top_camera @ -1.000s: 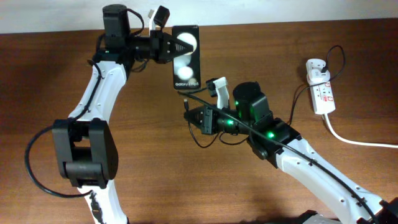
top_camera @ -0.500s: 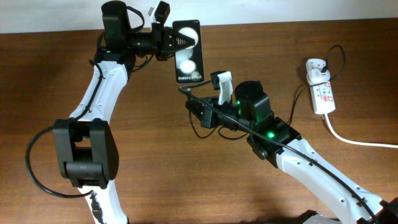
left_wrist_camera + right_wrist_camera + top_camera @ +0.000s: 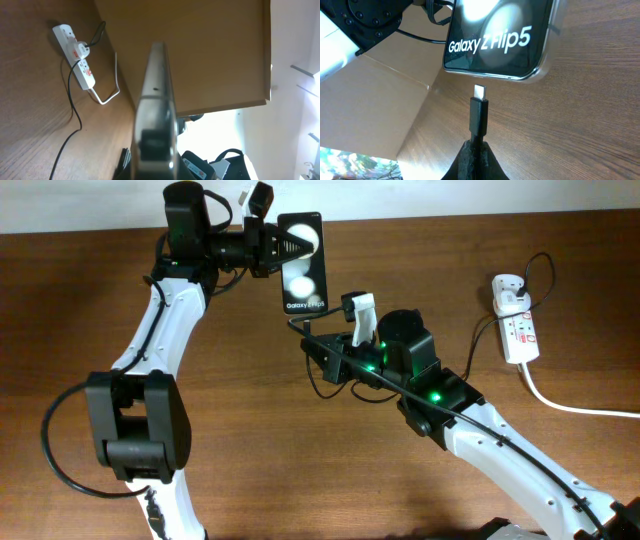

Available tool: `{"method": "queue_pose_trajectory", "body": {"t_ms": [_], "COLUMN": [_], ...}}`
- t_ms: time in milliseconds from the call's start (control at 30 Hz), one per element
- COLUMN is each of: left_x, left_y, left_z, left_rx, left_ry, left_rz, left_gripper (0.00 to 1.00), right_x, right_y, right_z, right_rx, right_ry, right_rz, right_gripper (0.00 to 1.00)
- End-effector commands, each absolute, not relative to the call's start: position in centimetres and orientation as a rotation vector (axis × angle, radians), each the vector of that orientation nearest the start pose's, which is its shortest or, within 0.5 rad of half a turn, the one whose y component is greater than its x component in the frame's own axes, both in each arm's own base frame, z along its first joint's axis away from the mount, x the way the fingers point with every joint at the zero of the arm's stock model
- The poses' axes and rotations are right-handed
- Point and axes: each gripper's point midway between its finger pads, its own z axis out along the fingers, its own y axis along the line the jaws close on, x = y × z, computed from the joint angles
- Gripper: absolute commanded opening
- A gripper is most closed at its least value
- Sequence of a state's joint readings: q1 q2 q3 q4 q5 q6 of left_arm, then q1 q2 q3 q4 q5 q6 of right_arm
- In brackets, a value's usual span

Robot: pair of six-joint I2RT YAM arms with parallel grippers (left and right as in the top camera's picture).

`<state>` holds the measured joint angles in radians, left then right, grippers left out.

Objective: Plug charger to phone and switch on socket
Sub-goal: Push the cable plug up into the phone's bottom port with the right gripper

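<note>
My left gripper (image 3: 272,246) is shut on the black phone (image 3: 302,264), holding it at the table's far middle with its two white circles and white text facing the overhead camera. In the left wrist view the phone (image 3: 155,110) shows edge-on. My right gripper (image 3: 312,346) is shut on the charger's plug (image 3: 479,107). The plug tip points at the phone's lower edge (image 3: 495,45), a small gap away. The thin black cable (image 3: 470,350) runs right to the white adapter (image 3: 507,288) plugged into the socket (image 3: 517,322).
The white power strip lies at the table's right with its thick white cord (image 3: 575,405) trailing off right. It also shows in the left wrist view (image 3: 75,52). The brown wooden table (image 3: 260,450) surrounds both arms.
The phone shifted slightly up. My right gripper moved up and towards the phone with the plug, closing the gap to its lower edge.
</note>
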<state>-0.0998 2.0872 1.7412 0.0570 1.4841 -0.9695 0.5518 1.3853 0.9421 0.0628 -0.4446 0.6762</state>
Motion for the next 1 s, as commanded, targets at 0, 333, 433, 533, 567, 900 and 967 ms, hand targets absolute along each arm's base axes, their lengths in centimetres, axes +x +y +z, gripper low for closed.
{"method": "queue_pose_trajectory", "body": {"t_ms": [0, 333, 433, 533, 567, 900, 967], "left_x": [46.36, 46.18, 46.17, 46.17, 46.15, 45.81, 45.71], "left_y": [-22.00, -21.99, -21.99, -21.99, -22.03, -22.08, -22.29], "left_z": [30.04, 30.10, 30.10, 30.11, 30.11, 30.19, 30.19], "left_rx": [0.409, 0.420, 0.420, 0.420, 0.421, 0.444, 0.450], "left_ry": [2.051, 2.050, 2.050, 2.050, 2.050, 2.047, 2.047], "left_rz": [-2.024, -2.032, -2.032, -2.032, -2.033, -2.047, -2.049], "left_gripper": [0.00, 0.00, 0.00, 0.00, 0.00, 0.00, 0.00], "right_x": [33.02, 33.16, 33.14, 33.14, 33.15, 33.38, 33.38], "right_y": [28.94, 28.92, 28.90, 28.90, 28.90, 28.70, 28.70], "right_z": [23.76, 23.95, 23.87, 23.88, 23.88, 23.77, 23.77], "right_rx": [-0.201, -0.199, -0.199, -0.199, -0.202, -0.187, -0.187], "right_ry": [2.101, 2.091, 2.095, 2.094, 2.093, 2.095, 2.095], "right_rz": [1.192, 1.191, 1.189, 1.189, 1.187, 1.169, 1.169], "right_gripper": [0.04, 0.04, 0.04, 0.04, 0.04, 0.04, 0.04]}}
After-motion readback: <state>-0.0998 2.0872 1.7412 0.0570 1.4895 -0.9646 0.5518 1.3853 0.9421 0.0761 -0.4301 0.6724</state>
